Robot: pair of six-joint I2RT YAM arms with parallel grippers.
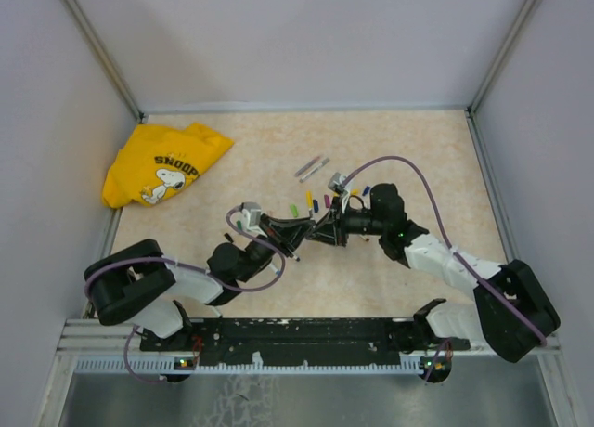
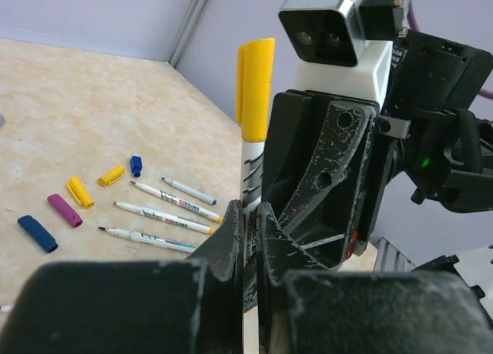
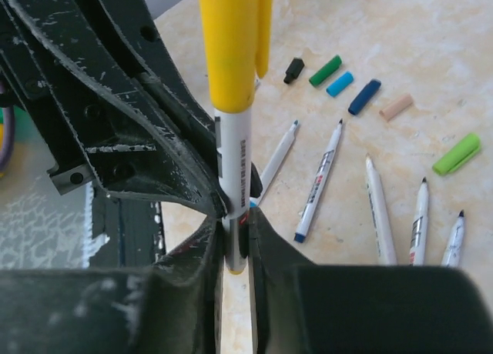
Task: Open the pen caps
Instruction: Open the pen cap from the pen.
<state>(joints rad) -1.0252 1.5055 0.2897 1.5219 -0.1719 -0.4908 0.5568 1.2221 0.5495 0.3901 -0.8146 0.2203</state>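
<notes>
A white-barrelled marker pen [image 3: 233, 161] stands roughly upright between the two arms, with its yellow plastic cap [image 3: 231, 46] seated on the upper end, not yet off. The left jaws are closed on the barrel low down. The right jaws appear pinched onto the same barrel just beside them, close to the pen's tail. The cap therefore lies straight up the pen's long axis from both grips, clear of either pair of jaws, and neither touches it. The left grip seems marginally nearer the cap, though the views hardly settle that. Pulling the cap off probably calls for one arm to release, retake higher on the cap itself, then draw along that axis. Loose coloured caps [image 2: 65, 210] and uncapped pens [image 2: 166, 215] lie on the beige surface [image 2: 77, 100].
</notes>
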